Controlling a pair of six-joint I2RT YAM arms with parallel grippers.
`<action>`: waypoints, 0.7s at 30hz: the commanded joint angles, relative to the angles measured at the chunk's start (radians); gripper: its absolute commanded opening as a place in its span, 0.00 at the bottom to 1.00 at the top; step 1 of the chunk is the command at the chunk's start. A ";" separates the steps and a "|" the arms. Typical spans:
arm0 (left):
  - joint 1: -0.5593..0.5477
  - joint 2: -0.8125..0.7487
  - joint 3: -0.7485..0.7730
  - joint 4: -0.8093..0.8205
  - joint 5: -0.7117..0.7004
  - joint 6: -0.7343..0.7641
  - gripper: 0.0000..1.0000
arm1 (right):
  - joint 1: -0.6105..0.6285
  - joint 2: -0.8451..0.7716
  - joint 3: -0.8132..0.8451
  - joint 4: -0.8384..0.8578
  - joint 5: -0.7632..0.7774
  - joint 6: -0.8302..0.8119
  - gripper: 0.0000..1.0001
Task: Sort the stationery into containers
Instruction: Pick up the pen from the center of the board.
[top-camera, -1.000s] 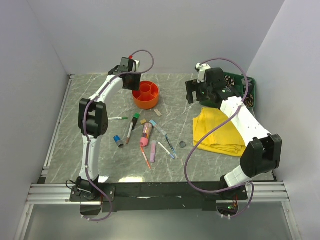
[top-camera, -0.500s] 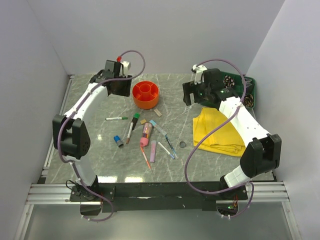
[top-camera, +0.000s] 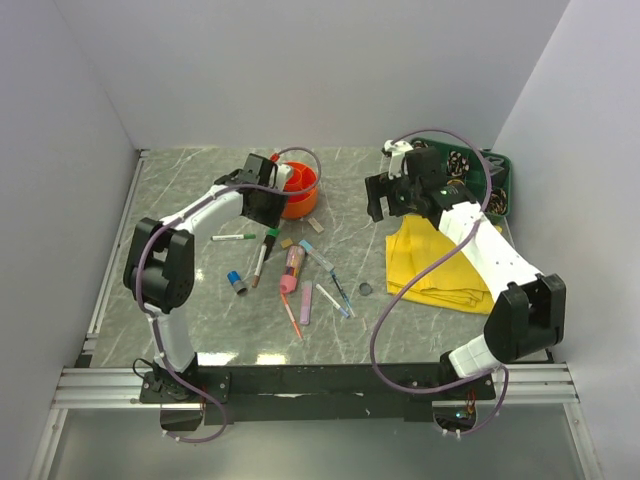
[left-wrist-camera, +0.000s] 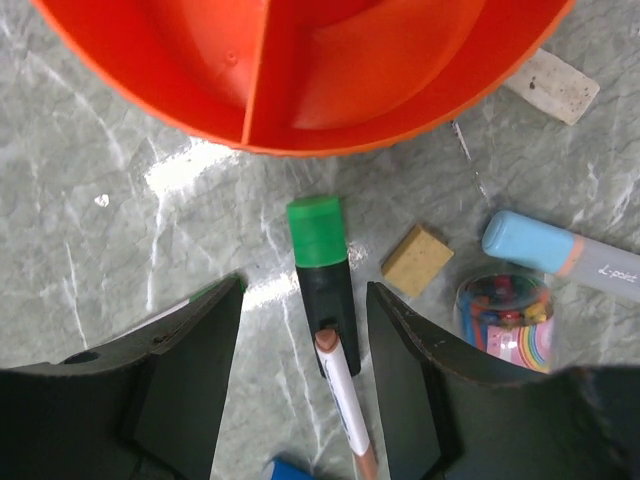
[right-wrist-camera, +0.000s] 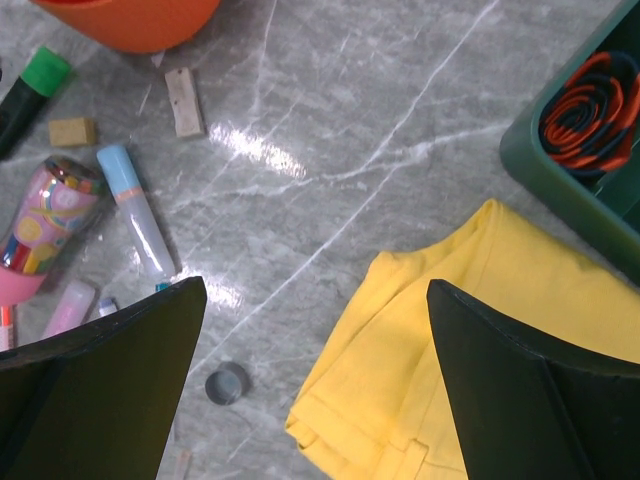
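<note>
The left claw (left-wrist-camera: 303, 300) hangs open just in front of the orange organiser (left-wrist-camera: 300, 70), its 2 fingers (left-wrist-camera: 190, 390) apart and gripping nothing. Between them, on the grey marble worktop (left-wrist-camera: 90, 230), lies the green-capped marker (left-wrist-camera: 325, 275), its cap pointing at the organiser's wall, near it but not touching. A thin white pen (left-wrist-camera: 345, 400) with an orange tip overlaps the marker's dark barrel. A white eraser (left-wrist-camera: 550, 85) lies just beside the organiser's rim, and a tan eraser (left-wrist-camera: 417, 260) sits a little further out, beside the marker. Past that are a highlighter (left-wrist-camera: 530, 245) with a light blue cap and a pink tube (left-wrist-camera: 497, 315) full of coloured bits. In the top view more stationery lies loose on the near side of the organiser, among it a thin green pen (top-camera: 233, 237), a blue cap (top-camera: 237, 282) and a dark disc (top-camera: 365, 290). The right claw (right-wrist-camera: 315, 290) is spread wide and empty, over the worktop to the right of the organiser. A yellow cloth (top-camera: 440, 265) lies further right. The green tray (top-camera: 497, 180) stands well apart from the organiser, with an orange and dark coil (right-wrist-camera: 590, 100) in 1 cell.
</note>
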 joint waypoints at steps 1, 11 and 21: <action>-0.015 0.017 -0.020 0.075 -0.017 0.028 0.59 | 0.010 -0.081 -0.037 0.022 0.014 -0.010 1.00; -0.037 0.089 -0.019 0.111 -0.074 0.028 0.58 | 0.005 -0.110 -0.071 0.013 0.012 -0.012 1.00; -0.040 0.131 -0.037 0.118 -0.079 0.028 0.54 | 0.005 -0.117 -0.093 0.021 0.007 -0.007 1.00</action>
